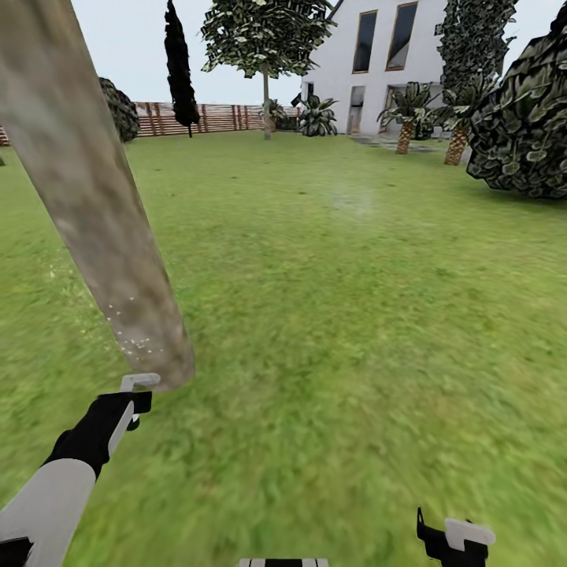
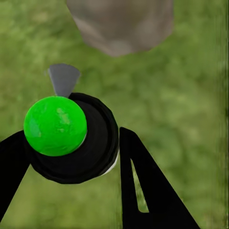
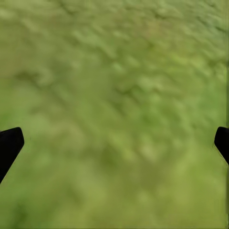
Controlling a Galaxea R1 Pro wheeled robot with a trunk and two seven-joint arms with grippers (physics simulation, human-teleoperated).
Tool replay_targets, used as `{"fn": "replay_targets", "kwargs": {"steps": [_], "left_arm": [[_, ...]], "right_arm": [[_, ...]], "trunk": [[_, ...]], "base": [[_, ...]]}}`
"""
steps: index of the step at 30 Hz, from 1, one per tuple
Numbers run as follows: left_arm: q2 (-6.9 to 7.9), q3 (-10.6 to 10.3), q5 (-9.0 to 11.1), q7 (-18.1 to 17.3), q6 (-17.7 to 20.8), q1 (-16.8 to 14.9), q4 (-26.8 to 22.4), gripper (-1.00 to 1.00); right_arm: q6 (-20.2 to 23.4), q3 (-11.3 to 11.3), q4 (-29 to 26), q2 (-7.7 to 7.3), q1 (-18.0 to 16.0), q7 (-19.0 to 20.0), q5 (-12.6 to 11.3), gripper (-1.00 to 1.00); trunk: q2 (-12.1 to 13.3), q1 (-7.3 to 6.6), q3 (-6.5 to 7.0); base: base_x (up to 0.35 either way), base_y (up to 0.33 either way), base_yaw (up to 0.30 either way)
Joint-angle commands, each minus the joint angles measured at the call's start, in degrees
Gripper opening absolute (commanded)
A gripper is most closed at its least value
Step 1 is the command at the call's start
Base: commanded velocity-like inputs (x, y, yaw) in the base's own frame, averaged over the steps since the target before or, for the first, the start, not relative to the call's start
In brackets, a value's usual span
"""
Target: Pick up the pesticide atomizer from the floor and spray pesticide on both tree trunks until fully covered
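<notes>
Head view: my left gripper (image 1: 138, 391) holds the pesticide atomizer (image 1: 139, 383) just at the foot of one tree trunk (image 1: 94, 205), which leans across the left of the view with its long axis running from upper left down to the lawn (image 1: 339, 315). A scatter of pale specks lies on the trunk's lower part and on the grass beside it. Only a small dark bit of the atomizer shows below my black wrist, so its own axis is hard to read here.

Left wrist view: the atomizer (image 2: 71, 136) is seen end-on, a round black body with a bright green ball cap, clamped between my two black fingers (image 2: 143, 186); the jaws are closed on it. Its grey nozzle (image 2: 62, 78) points toward the base of the trunk (image 2: 119, 24), near but not touching.

Right wrist view: my right gripper (image 3: 114, 143) faces bare grass (image 3: 114, 86), its two fingertips (image 3: 8, 145) standing wide apart at the edges with nothing between them. In the head view that gripper (image 1: 457, 543) sits low at the right.

Count: one atomizer, one thick pale trunk close by, one leafy tree (image 1: 266, 47) standing far off before the slat fence (image 1: 213, 118), two palms (image 1: 405, 118) by the white house (image 1: 378, 55).
</notes>
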Motion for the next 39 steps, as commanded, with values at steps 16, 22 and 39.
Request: {"fn": "replay_targets", "kwargs": {"steps": [16, 22, 39], "left_arm": [[-0.09, 0.00, -0.03, 0.02, 0.00, 0.00, 0.00, -1.00], [-0.09, 0.00, -0.03, 0.02, -0.08, 0.00, 0.00, -1.00], [-0.11, 0.00, -0.03, 0.05, -0.16, 0.00, 0.83, -1.00]], "right_arm": [[0.01, 0.00, 0.00, 0.00, 0.00, 0.00, 0.00, 1.00], [0.03, 0.00, 0.00, 0.00, 0.00, 0.00, 0.00, 1.00], [0.02, 0.00, 0.00, 0.00, 0.00, 0.00, 0.00, 1.00]], "trunk": [[0.00, 0.00, 0.00], [0.00, 0.00, 0.00], [0.00, 0.00, 0.00]], "base": [[0.149, -0.250, 0.163], [0.131, -0.250, 0.277], [0.134, -0.250, 0.277]]}}
